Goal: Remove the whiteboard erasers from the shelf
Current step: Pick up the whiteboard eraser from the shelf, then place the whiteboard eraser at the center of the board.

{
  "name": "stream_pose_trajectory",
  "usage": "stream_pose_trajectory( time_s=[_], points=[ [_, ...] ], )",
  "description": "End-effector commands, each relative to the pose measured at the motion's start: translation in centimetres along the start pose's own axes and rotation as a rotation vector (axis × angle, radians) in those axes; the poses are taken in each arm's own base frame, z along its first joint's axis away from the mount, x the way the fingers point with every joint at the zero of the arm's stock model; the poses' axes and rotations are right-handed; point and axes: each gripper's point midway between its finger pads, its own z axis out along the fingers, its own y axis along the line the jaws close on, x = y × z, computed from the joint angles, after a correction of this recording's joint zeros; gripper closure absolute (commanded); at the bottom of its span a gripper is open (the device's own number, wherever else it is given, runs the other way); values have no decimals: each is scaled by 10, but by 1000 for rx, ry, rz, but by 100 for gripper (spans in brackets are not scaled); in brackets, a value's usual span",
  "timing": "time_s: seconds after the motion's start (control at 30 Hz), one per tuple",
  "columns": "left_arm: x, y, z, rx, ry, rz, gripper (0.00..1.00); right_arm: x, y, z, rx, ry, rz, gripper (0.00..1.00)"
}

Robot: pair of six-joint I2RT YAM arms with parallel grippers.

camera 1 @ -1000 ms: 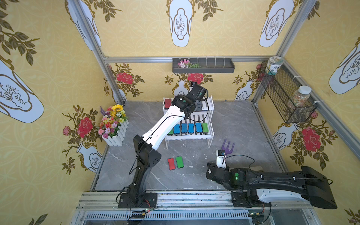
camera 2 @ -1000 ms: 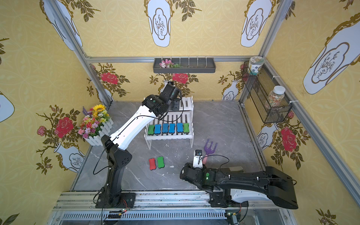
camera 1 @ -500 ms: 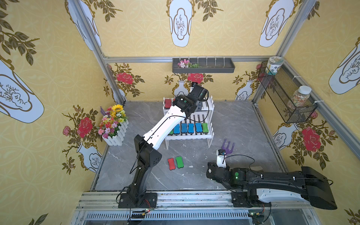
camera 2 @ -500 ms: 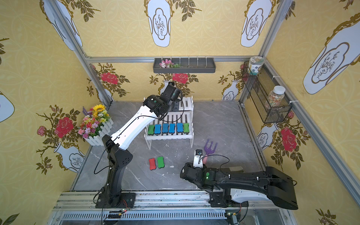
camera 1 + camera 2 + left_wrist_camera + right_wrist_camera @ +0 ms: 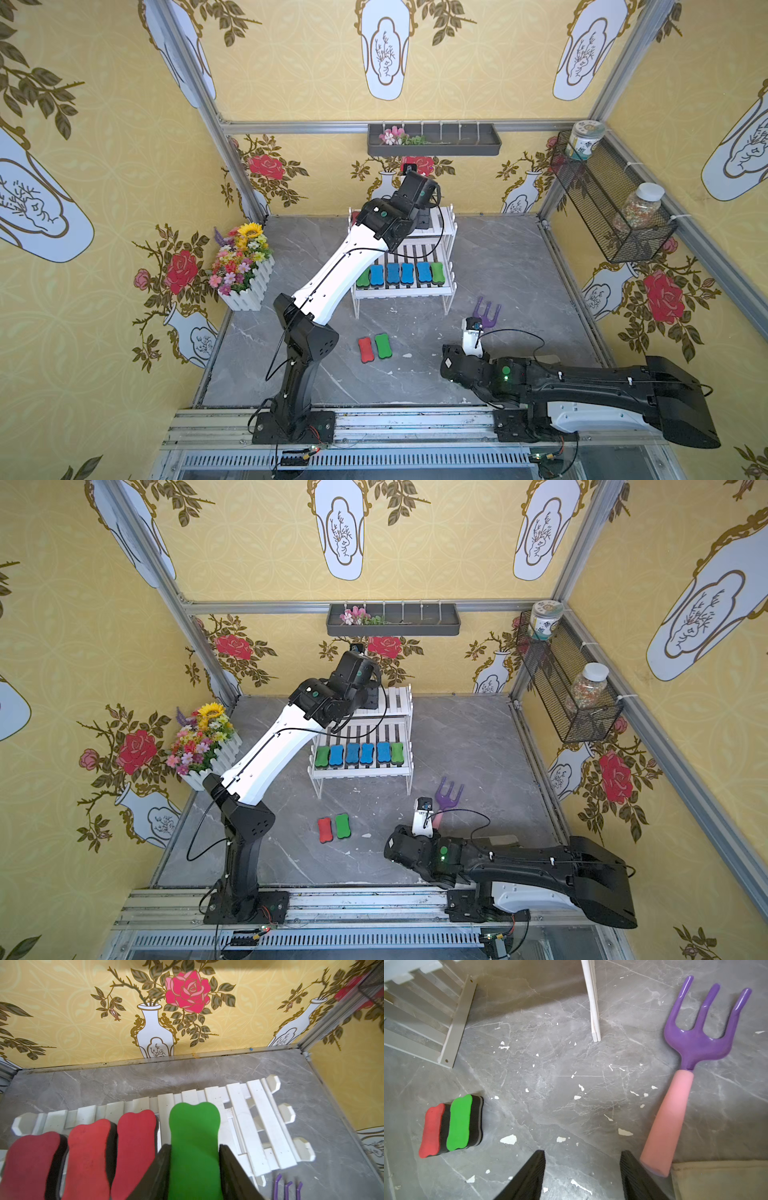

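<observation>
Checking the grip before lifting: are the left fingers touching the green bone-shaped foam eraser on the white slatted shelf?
Touching. In the left wrist view both left fingers sit flush against the green bone-shaped foam eraser, no gap either side.

A: How many bone-shaped foam whiteboard erasers?
B: Twelve. Six on the lower tier of the white slatted two-tier shelf: four blue, two green. Four at the upper tier: three red erasers, one green eraser. Two on the grey marble counter: one red, one green.
A: And besides?
B: One purple garden fork with a pink handle, two lidded jars, one black wire basket, one white box of flowers.
</observation>
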Motion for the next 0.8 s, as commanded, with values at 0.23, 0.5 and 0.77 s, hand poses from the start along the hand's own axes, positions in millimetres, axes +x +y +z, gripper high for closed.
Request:
stream_pose_trajectory(
  time_s=[0.23,0.5,0.77],
  points=[
    [44,0,-69,114,-59,-138,60,-10,-7,-5,27,-29,26,37],
    [140,30,-116,90,-13,-207,61,-12,-8,-6,25,-33,39,37],
    [269,71,-119,28,142,-302,62,-16,-6,-9,22,-41,45,37]
  ],
)
